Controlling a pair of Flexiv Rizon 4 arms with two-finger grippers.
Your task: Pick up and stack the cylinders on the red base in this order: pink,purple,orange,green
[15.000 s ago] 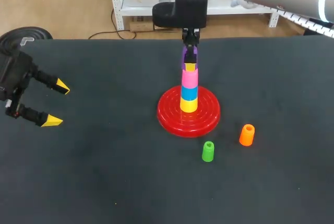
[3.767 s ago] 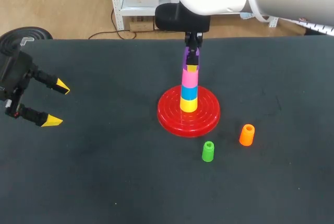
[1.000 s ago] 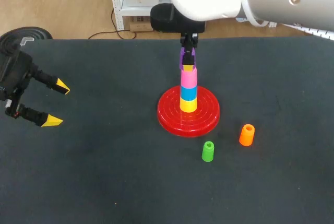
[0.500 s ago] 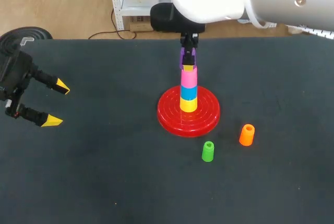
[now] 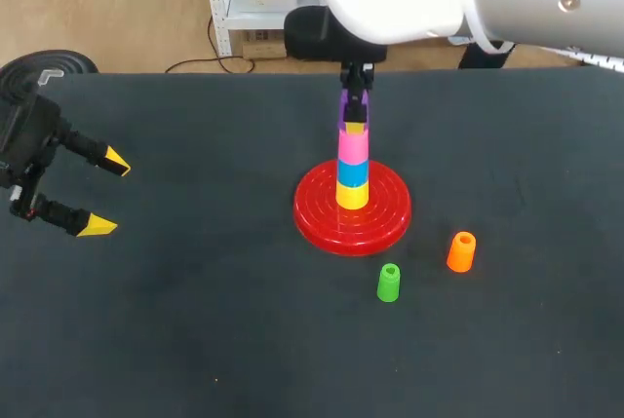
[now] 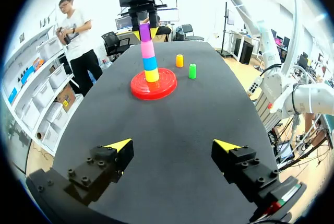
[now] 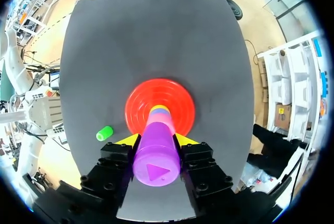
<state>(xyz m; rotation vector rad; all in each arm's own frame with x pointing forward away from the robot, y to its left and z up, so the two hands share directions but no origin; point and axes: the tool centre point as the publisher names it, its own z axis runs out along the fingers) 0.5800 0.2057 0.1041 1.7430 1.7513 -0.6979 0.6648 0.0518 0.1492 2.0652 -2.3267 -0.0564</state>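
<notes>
The red base [image 5: 317, 218] carries a stack of a yellow, a blue and a pink cylinder [image 5: 352, 146]. My right gripper [image 5: 354, 126] hangs straight over that stack, shut on the purple cylinder [image 5: 351, 108], whose lower end is at the pink one's top. In the right wrist view the purple cylinder [image 7: 156, 153] fills the gap between the yellow tips, with the red base [image 7: 140, 104] below. The orange cylinder [image 5: 460, 251] and the green cylinder [image 5: 388, 283] stand on the table in front of the base to the right. My left gripper [image 5: 105, 194] is open at the far left, holding nothing.
The dark table mat [image 5: 195, 321] is bare on the left and in front. From the left wrist view the stack [image 6: 150, 57], the orange cylinder [image 6: 179, 60] and the green cylinder [image 6: 192, 71] lie far ahead of the open left gripper [image 6: 172, 145].
My right gripper with the purple cylinder has stayed in place over the pink cylinder. The left arm and the loose cylinders have not moved.
</notes>
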